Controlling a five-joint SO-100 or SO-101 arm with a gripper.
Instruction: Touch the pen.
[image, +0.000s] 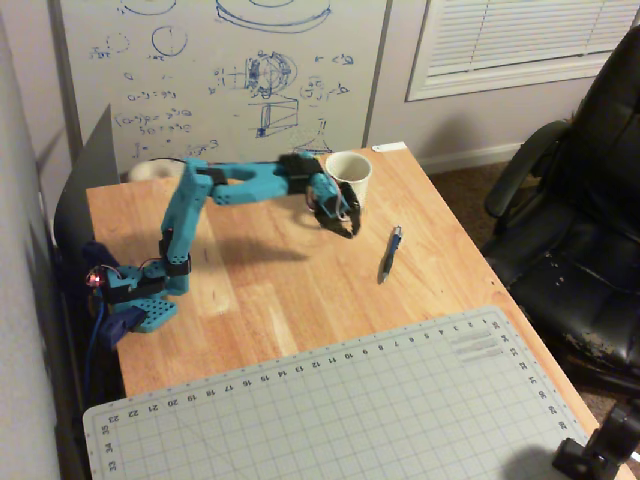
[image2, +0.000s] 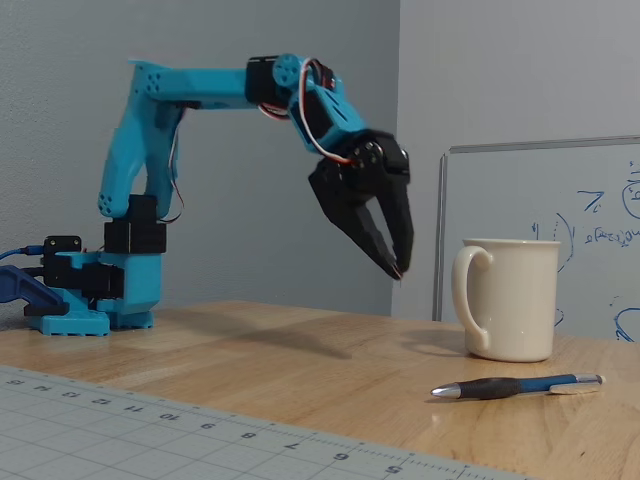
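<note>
The pen (image: 390, 254) is slim, with a blue barrel, a dark grip and a silvery tip. It lies flat on the wooden table, in front of the mug in the fixed view (image2: 515, 386). My blue arm's black gripper (image: 346, 227) hangs in the air, pointing down. It is empty and its fingertips meet. In the fixed view the gripper (image2: 397, 271) is well above the table, left of the mug and up and to the left of the pen, not touching it.
A cream mug (image: 349, 177) stands behind the gripper; it also shows in the fixed view (image2: 508, 299). A grey cutting mat (image: 330, 410) covers the near part of the table (image: 260, 280). The arm's base (image: 140, 295) is at the left. An office chair (image: 580, 230) is to the right.
</note>
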